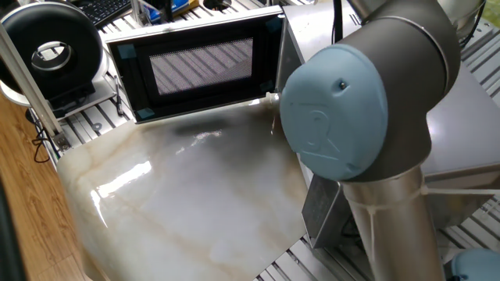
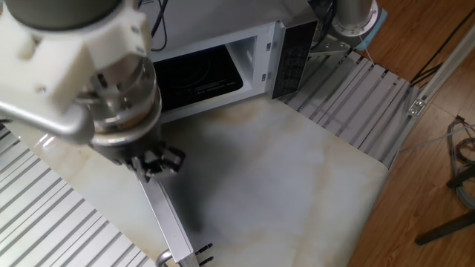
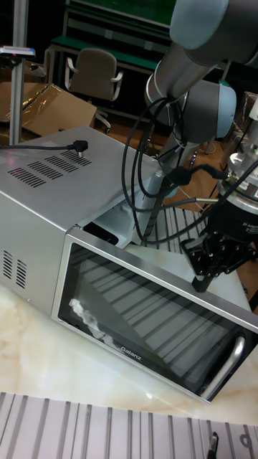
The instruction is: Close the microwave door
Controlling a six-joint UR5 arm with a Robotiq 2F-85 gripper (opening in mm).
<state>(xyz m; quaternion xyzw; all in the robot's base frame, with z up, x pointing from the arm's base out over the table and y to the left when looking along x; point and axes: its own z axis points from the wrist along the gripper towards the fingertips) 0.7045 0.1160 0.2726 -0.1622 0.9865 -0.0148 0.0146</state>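
Observation:
The microwave door [image 1: 195, 66] stands wide open, its black-framed mesh window facing the marble top. In the tall fixed view its silver glass front [image 3: 143, 326] and vertical bar handle [image 3: 226, 369] show. The microwave [image 3: 50, 179] is a silver box with vent slots; its dark cavity [image 2: 197, 74] lies open. My gripper [image 2: 159, 159] hangs right over the door's top edge [image 2: 167, 215], partway along it, with the dark fingers [image 3: 201, 276] close together and holding nothing. Whether it touches the door I cannot tell. In one fixed view only the gripper's fingertips show.
A round black-and-white device [image 1: 51, 51] sits at the table's far left corner, with a keyboard [image 1: 105, 8] behind it. The marble tabletop [image 1: 187, 195] spreads in front of the cavity. Black cables [image 3: 150, 165] trail over the microwave's top. The control panel [image 2: 293, 52] flanks the cavity.

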